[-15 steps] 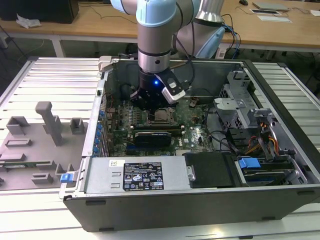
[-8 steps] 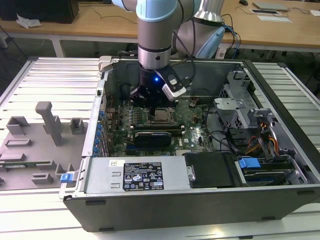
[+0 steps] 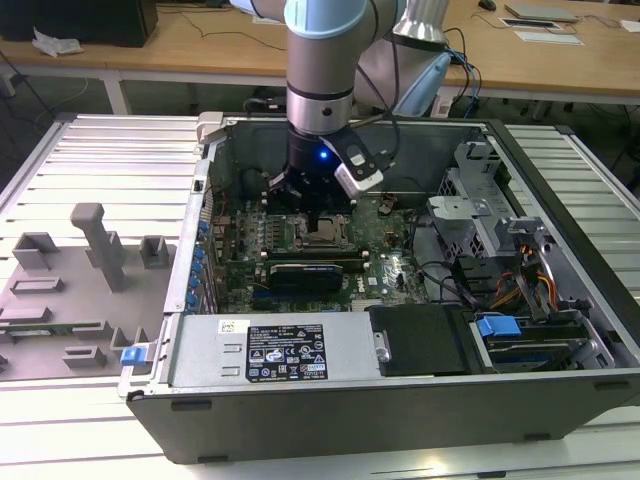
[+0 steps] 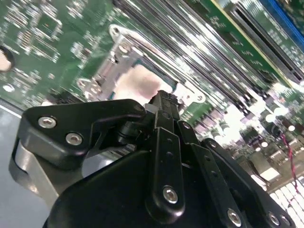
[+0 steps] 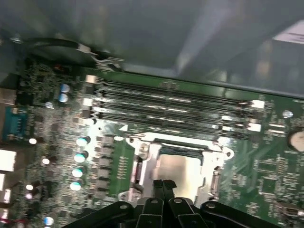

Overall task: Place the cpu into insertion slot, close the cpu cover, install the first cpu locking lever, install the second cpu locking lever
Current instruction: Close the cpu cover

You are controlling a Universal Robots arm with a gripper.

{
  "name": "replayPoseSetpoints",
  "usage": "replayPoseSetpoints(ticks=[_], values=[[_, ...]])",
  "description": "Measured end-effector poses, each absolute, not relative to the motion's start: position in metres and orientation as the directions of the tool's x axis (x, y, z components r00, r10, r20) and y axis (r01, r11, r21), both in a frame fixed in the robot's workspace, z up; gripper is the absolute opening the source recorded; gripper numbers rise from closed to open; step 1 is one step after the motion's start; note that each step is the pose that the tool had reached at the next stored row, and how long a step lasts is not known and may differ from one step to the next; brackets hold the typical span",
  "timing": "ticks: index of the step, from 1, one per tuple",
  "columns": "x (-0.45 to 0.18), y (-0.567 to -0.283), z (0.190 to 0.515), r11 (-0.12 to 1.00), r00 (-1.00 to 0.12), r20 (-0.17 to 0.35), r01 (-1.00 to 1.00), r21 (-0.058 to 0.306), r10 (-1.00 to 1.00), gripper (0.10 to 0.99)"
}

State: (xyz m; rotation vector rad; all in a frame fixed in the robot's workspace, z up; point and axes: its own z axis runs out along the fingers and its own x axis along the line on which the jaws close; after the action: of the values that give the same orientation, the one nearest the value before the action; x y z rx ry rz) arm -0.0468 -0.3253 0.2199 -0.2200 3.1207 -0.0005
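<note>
While pincer (image 5: 164,184) hangs pinched shut, empty | cpu (image 5: 184,165) just beneath its tips

The exterior view overlooks the whole computer case (image 3: 400,410); both wrist views closely share the cpu cover (image 5: 142,153) (image 4: 156,59).

Exterior view: one robot arm (image 3: 320,60) at the upper centre of the frame. One open computer case (image 3: 560,390) fills the middle, on one ribbed metal tabletop (image 3: 100,150). Inside the case are one green motherboard (image 3: 395,235), one black graphics card (image 3: 305,272) at the centre, and one silver power supply (image 3: 290,350) at the lower centre.

First wrist view: one pincer (image 5: 164,183) with two black fingers (image 5: 158,186). On the board are one cpu (image 5: 183,166), one cpu cover (image 5: 142,156) and four long memory slots (image 5: 171,102). Four round blue-topped capacitors (image 5: 80,157) stand in one column.
</note>
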Motion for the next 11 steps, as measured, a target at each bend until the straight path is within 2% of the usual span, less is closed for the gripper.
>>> replayPoseSetpoints(ticks=[5,11], values=[[-0.040,-0.325,0.222,0.990,-0.990,-0.013,-0.140,-0.001,-0.140,0.106],[-0.040,-0.325,0.245,0.990,-0.990,-0.013,-0.140,-0.001,-0.140,0.106]])
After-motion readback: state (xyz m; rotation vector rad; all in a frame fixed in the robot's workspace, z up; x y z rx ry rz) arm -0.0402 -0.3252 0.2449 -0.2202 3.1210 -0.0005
